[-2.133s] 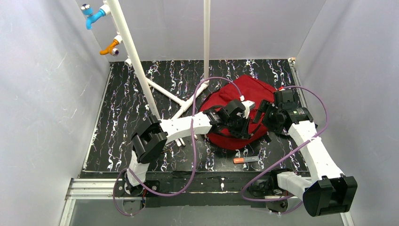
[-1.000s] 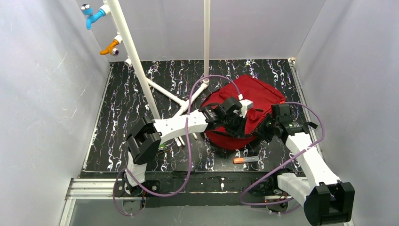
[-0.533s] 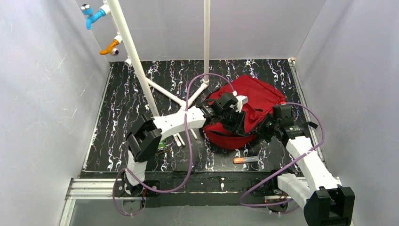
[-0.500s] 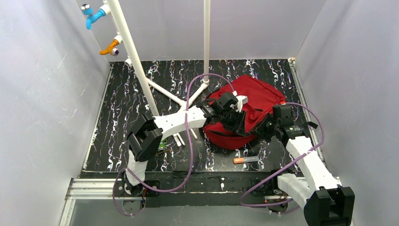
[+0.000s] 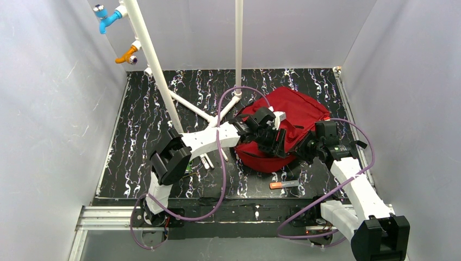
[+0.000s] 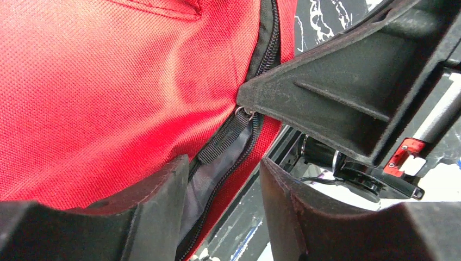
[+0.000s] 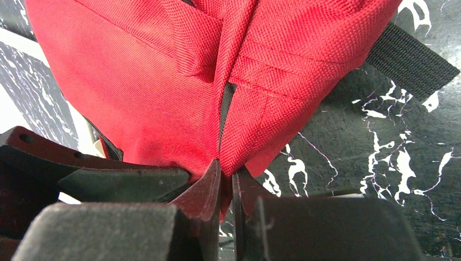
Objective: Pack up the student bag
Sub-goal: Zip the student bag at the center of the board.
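Right hand [image 7: 222, 176] is clamped tight on a fold of the student bag [image 7: 136, 81], at the seam by the zip end. My read: it anchors the fabric so the zip has something to pull against. Left hand [image 6: 224, 163] has its fingers apart, straddling the black webbing zip pull [image 6: 223, 140] without gripping it. It looks lined up to close on the pull and run the zip [image 6: 270, 32]. In the left wrist view the right hand's fingertip sits right at the pull's ring, 12 o'clock of the left hand. The bag lies on the surface [image 5: 152, 109], about 3 o'clock from its centre. An orange-tipped marker [image 5: 284, 185] lies just off the bag at 6 o'clock, not packed yet. Not visible: the rest of the zip run, anything inside. In the top view the hands overlap over the bag, so finger state is unreadable there. The small items under the left forearm, 9 o'clock of the bag, are too small to name.
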You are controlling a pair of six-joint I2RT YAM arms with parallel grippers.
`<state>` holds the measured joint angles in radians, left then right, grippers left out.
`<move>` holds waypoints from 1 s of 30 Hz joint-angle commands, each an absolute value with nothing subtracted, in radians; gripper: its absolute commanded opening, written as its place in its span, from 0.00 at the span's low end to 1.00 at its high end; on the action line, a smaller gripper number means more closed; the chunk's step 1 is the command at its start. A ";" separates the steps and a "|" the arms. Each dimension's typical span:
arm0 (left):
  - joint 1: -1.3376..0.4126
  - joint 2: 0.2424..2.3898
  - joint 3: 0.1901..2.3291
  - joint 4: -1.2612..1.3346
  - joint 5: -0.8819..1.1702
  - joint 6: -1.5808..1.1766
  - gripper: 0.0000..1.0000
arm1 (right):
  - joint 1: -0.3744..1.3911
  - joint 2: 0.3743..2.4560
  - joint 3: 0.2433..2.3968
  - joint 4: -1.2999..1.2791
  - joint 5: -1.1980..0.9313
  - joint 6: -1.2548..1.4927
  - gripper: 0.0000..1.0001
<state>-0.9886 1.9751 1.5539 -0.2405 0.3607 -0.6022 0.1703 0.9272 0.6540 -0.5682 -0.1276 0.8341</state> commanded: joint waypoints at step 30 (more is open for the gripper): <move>-0.977 1.985 1.603 -0.107 0.491 -0.663 0.24 | 0.169 0.920 0.670 -0.526 -0.158 0.816 0.01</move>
<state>-0.9855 2.0033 1.5658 -0.0547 0.5297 -0.7006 0.1654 0.9295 0.6540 -0.5537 -0.1341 0.8265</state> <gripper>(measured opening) 0.221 0.149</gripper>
